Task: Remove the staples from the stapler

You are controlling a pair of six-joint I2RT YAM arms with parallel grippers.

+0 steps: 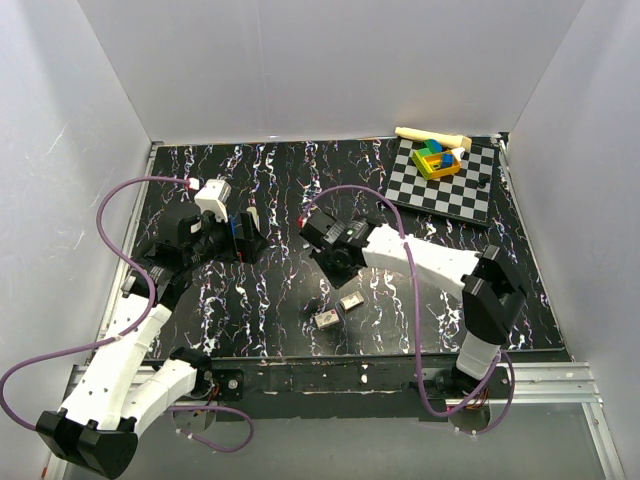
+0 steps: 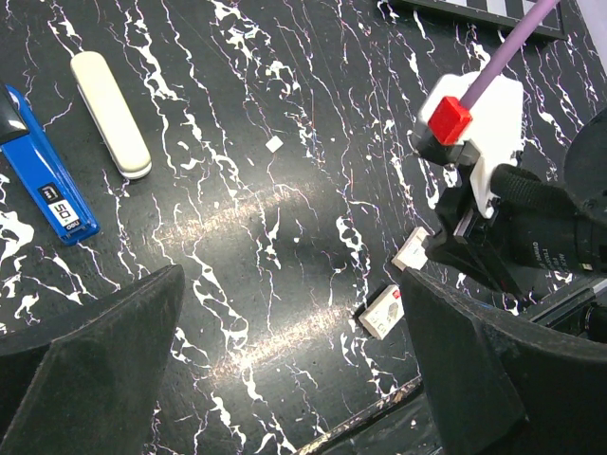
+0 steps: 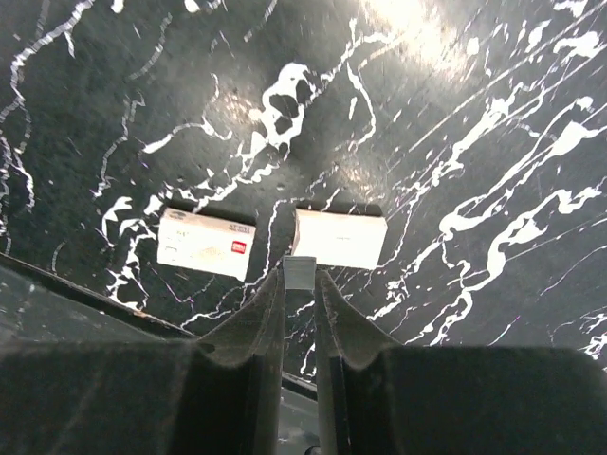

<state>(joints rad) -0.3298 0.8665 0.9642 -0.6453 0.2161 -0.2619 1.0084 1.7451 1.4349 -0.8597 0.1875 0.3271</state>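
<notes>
Two small boxes (image 3: 207, 244) lie below right gripper (image 3: 302, 277), its fingers pinched on thin grey strip (image 3: 302, 267). Left gripper (image 2: 289, 280) gapes wide near blue stapler (image 2: 43, 180), beige cover (image 2: 111, 114) beside it on table (image 2: 285, 142).

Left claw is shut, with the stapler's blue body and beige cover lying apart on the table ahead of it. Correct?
Not quite. The left claw is open: the left wrist view shows its fingers spread wide with nothing between them. The rest stands: the stapler's blue body and beige cover lie apart on the table.
</notes>
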